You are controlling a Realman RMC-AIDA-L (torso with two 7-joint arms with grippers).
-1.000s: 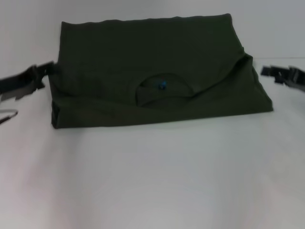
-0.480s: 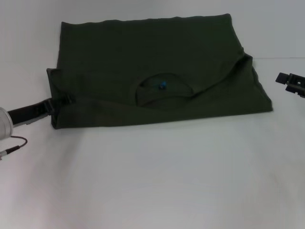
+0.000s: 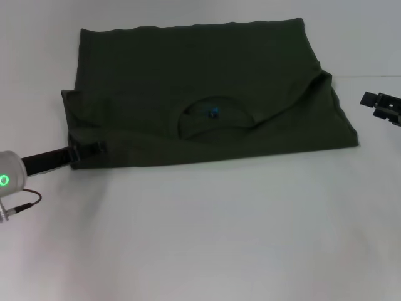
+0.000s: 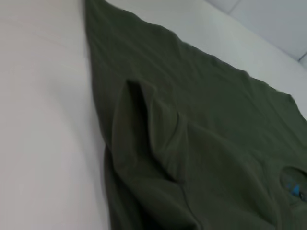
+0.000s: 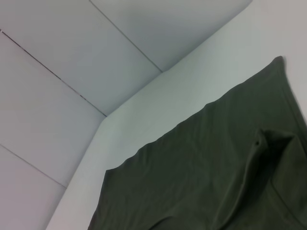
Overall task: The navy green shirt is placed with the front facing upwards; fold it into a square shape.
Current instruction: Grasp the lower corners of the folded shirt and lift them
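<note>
The dark olive-green shirt [image 3: 200, 81] lies on the white table [image 3: 207, 232], with its sleeves and sides folded in. Its round collar [image 3: 213, 119] with blue print inside faces the near edge. The lettering is hidden. My left gripper [image 3: 89, 150] is low at the shirt's near-left corner, touching the cloth edge. My right gripper [image 3: 382, 106] hovers off the cloth, to the right of the shirt's right edge. The left wrist view shows the shirt [image 4: 192, 143] with a raised fold of sleeve [image 4: 144, 124]. The right wrist view shows the shirt's far part [image 5: 216, 172].
The white table runs wide in front of the shirt. Pale wall panels [image 5: 96, 57] stand behind the table's far edge. A thin cable [image 3: 22, 204] hangs from my left arm near the table's left side.
My left gripper has come down from the shirt's left edge to its near-left corner. My right gripper has drawn back to the right, away from the cloth. The shirt's left edge has shifted slightly.
</note>
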